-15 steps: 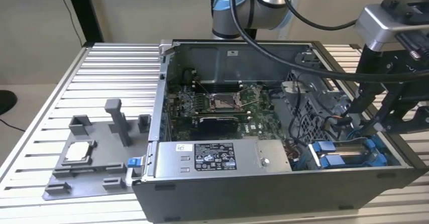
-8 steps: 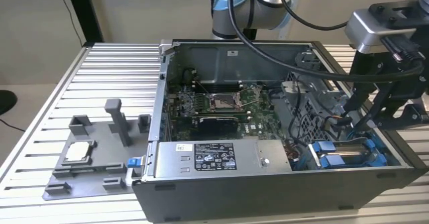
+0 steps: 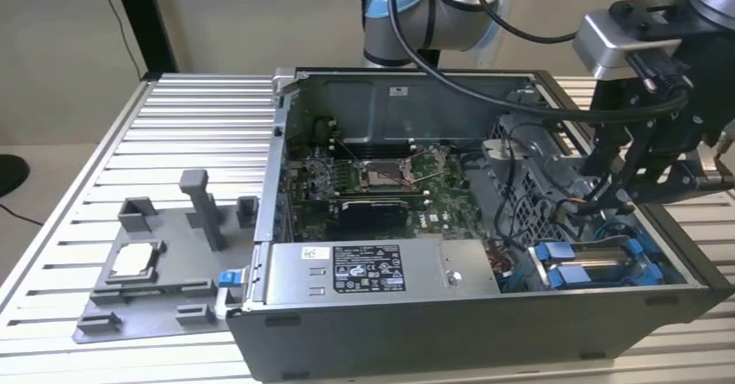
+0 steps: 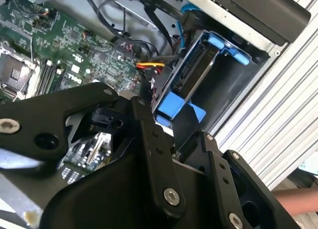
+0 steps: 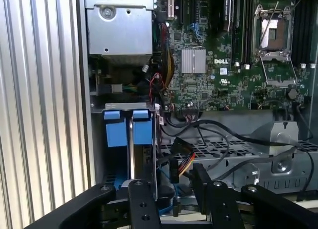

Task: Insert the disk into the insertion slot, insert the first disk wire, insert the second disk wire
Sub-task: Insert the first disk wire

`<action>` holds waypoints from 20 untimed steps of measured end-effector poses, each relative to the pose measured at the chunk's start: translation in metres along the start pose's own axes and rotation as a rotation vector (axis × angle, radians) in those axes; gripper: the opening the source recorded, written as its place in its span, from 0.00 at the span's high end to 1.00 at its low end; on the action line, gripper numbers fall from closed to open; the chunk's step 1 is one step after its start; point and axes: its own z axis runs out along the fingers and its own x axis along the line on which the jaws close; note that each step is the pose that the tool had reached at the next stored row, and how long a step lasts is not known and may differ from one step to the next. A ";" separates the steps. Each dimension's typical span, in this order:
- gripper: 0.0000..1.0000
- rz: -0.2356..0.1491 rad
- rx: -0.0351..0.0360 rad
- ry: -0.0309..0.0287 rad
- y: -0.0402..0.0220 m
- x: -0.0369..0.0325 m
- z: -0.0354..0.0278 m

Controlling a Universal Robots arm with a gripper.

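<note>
Claw (image 5: 174, 189), open, hangs near seated disk (image 3: 603, 259) at case's (image 3: 460, 332) four o'clock; tangled wires (image 5: 218, 139) could snag, skewing the connector (image 5: 181, 162).

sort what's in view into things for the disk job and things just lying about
For the job: silver metal disk in its blue plastic carrier, grey rectangular drive bay around it, red-yellow-black wire bundle, black gripper.
Lying about: silver power supply box, green motherboard, grey plastic fixture tray, ribbed metal table.

Exterior view high over the case (image 3: 460, 332); both wrist views close above disk (image 4: 191, 75) (image 5: 141, 132).
</note>
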 end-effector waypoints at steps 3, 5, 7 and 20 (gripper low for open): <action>0.00 -0.002 0.0165 -0.0009 -0.0008 -0.0051 0.0017; 0.00 -0.003 0.0236 0.0007 -0.0015 -0.0052 0.0035; 0.00 -0.004 0.0270 0.0094 -0.0022 -0.0053 0.0051; 0.00 -0.009 0.0509 0.0255 -0.0019 -0.0045 0.0246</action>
